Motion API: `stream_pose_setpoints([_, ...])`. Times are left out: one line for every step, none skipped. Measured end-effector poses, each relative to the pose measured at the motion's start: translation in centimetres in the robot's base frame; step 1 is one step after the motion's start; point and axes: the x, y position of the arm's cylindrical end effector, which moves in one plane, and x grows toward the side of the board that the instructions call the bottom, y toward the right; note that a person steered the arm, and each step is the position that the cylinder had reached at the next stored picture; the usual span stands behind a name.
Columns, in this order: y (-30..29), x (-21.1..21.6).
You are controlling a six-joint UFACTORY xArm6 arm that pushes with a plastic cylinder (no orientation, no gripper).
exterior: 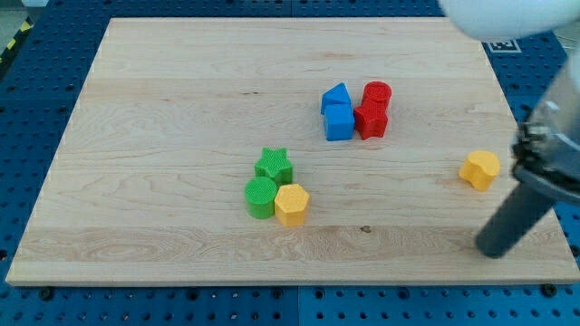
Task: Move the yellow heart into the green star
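Note:
The green star lies left of the board's middle. A green round block and a yellow hexagon-like block touch it from below. A second yellow block, which may be the heart, lies alone near the view's right edge of the board. My tip rests on the board below and slightly right of that yellow block, apart from it. The dark rod slants up to the right from the tip.
Two blue blocks and two red blocks sit clustered above the middle. The wooden board lies on a blue perforated table. The arm's body hangs over the board's right edge.

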Motion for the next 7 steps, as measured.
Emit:
stream_pose_setpoints([4.0,-0.9])
stream_pose_setpoints([5.9,-4.4])
stream_pose_setpoints([6.0,-10.4])
stream_pose_setpoints([3.8,-13.1])
stream_pose_setpoints([-0.8,-12.9])
stream_pose_setpoints([-0.8,-11.9])
stream_pose_setpoints([2.5,-11.9])
